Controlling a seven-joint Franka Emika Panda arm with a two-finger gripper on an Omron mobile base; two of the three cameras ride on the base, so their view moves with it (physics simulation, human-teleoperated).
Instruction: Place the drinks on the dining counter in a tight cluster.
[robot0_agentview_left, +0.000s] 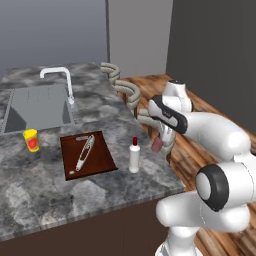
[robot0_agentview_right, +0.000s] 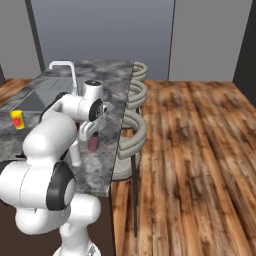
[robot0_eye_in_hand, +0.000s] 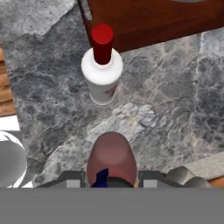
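Grey marbled dining counter (robot0_agentview_left: 100, 107); wood floor (robot0_agentview_right: 200, 165)

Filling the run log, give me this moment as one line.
gripper: shut on pinkish-red bottle | position: above dining counter edge | nearby: white bottle, red cap, upright beside cutting board | cluster: not yet formed

Gripper (robot0_agentview_right: 92, 138) clamps a pinkish-red bottle (robot0_agentview_right: 93, 144) above the dining counter (robot0_agentview_right: 112, 102); yellow cup (robot0_agentview_right: 18, 119) far left

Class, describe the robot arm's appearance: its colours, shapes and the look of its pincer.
The arm is glossy white, built of rounded, bulging segments with dark grey rings and caps at the joints. Its pincer ends in two small, dark, blocky fingertips. No cables are visible.
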